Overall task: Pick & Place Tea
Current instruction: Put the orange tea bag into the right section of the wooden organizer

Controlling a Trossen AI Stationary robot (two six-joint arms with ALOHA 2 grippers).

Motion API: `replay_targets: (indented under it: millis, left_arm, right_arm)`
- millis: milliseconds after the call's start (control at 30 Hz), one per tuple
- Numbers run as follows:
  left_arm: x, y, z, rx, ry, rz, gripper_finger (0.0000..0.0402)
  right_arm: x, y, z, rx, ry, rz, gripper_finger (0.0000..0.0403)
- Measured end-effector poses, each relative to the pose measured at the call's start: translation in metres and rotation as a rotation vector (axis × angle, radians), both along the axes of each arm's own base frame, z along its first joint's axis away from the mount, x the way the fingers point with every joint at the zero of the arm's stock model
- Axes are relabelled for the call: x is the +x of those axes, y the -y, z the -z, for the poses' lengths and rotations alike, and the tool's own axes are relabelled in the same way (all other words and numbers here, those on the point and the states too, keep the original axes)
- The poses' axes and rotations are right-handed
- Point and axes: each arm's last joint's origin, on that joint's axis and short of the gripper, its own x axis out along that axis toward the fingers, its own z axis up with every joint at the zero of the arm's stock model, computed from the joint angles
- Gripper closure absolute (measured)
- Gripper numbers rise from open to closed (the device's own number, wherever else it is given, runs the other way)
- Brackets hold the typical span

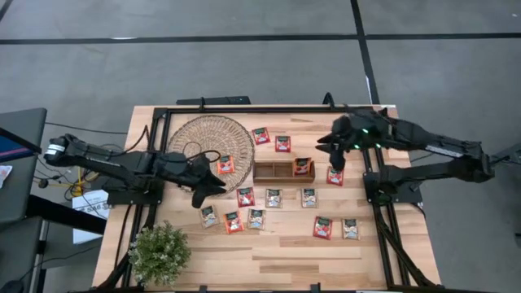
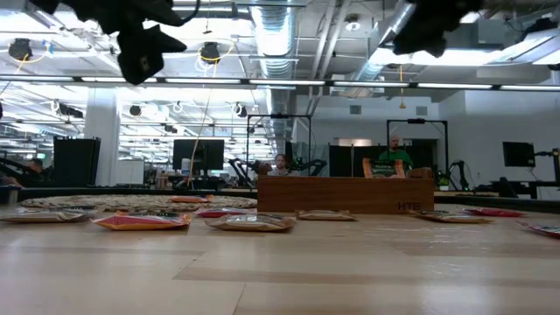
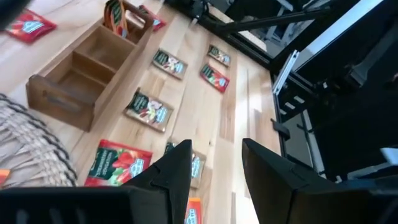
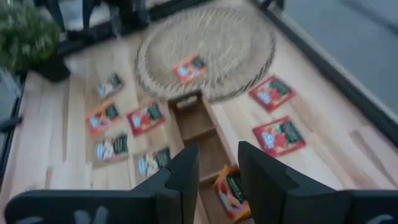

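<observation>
nearest you, across the bare wooden table (image 1: 277,252), the tea sachets (image 1: 273,198) lie flat and scattered in front of the long wooden tray (image 1: 273,171), one red sachet (image 1: 303,167) already standing in its end compartment and another on the woven mat (image 1: 199,138). your left gripper (image 3: 214,180) hangs released and empty high above the sachets beside the mat, and your right gripper (image 4: 217,174) hovers over the tray's filled end, jaws parted, holding nothing. judge the sachets light, thin and limp, likely slick, so pinch one by an edge.
</observation>
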Motion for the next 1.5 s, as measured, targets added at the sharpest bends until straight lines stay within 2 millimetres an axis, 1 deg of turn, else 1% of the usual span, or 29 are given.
replay_targets:
  millis: [133,200,333,467,567,633,700,767,967,1100,1233,1367,1500]
  left_arm:
    - [0.007,-0.002,0.000,-0.004,-0.013,-0.001,0.0269]
    - [0.009,-0.002,0.002,-0.003,-0.026,-0.002,0.0269]
    - [0.012,-0.002,0.005,0.001,-0.040,-0.003,0.0269]
    - [0.014,-0.001,0.007,-0.007,-0.053,-0.006,0.0269]
    - [0.016,0.000,0.012,-0.036,-0.085,0.009,0.0269]
    - [0.021,0.001,0.015,-0.047,-0.104,0.034,0.0269]
    - [0.026,0.002,0.020,-0.049,-0.161,0.052,0.0269]
    - [0.038,0.004,0.024,-0.029,-0.217,0.079,0.0269]
    - [0.066,0.006,0.037,0.080,-0.485,0.136,0.0269]
    - [0.082,0.009,0.048,0.075,-0.637,0.170,0.0269]
    - [0.092,0.014,0.067,0.015,-0.735,0.196,0.0269]
    - [0.096,0.018,0.084,-0.039,-0.822,0.170,0.0269]
    - [0.098,0.018,0.094,-0.053,-0.865,0.148,0.0269]
  right_arm:
    - [-0.026,-0.015,0.013,-0.011,0.097,0.058,0.0298]
    - [-0.035,-0.022,0.021,0.000,0.147,0.065,0.0298]
    - [-0.048,-0.033,0.037,-0.006,0.254,0.063,0.0298]
    - [-0.061,-0.040,0.050,-0.013,0.373,0.075,0.0298]
    - [-0.068,-0.043,0.059,-0.008,0.401,0.068,0.0298]
    - [-0.071,-0.044,0.062,-0.013,0.427,0.078,0.0298]
    - [-0.073,-0.044,0.066,-0.020,0.451,0.098,0.0298]
    - [-0.074,-0.045,0.068,-0.020,0.473,0.106,0.0298]
    - [-0.074,-0.046,0.071,-0.015,0.482,0.106,0.0298]
    - [-0.073,-0.046,0.072,0.001,0.479,0.112,0.0298]
    - [-0.073,-0.046,0.072,0.002,0.479,0.110,0.0298]
    - [-0.073,-0.046,0.072,0.002,0.479,0.110,0.0298]
    - [-0.073,-0.046,0.072,0.002,0.478,0.109,0.0298]
